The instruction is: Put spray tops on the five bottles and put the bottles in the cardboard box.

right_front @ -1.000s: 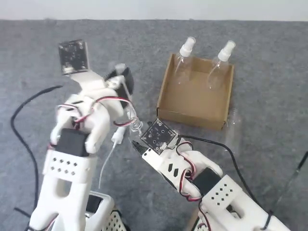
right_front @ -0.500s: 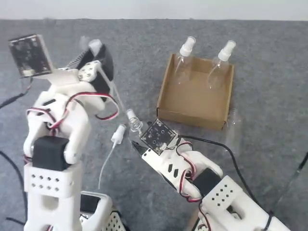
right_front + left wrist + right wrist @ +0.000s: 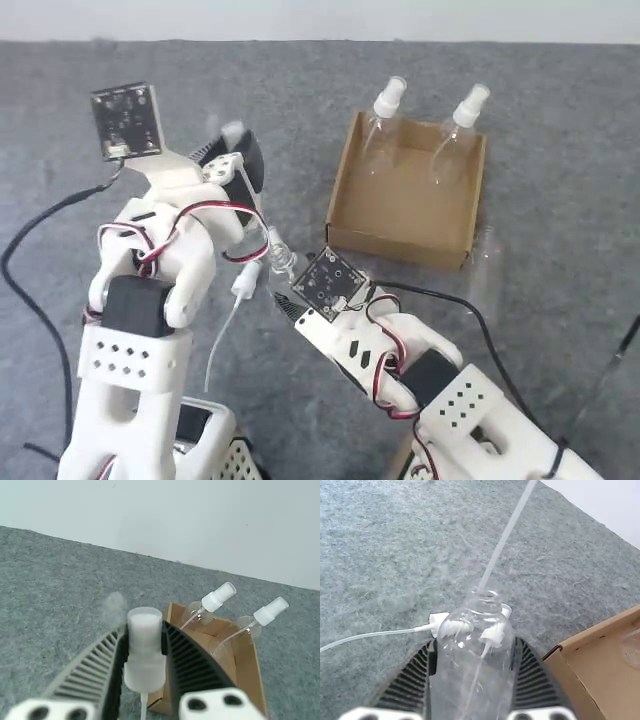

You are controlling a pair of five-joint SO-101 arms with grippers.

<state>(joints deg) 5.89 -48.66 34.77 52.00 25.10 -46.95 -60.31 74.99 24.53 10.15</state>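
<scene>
Left hand [image 3: 144, 629] clamps spray top [image 3: 145, 667], tube [image 3: 505, 535] tip at mouth of bottle [image 3: 470, 685] gripped by right hand [image 3: 475, 650].

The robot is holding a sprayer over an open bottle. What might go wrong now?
1. The thin tube under the spray top in the left hand meets the bottle at a slant. It might bend or slip off the neck.
2. A spare spray top lies on the mat right by the bottle that the right hand grips. It might get bumped, or its tube snagged.
</scene>
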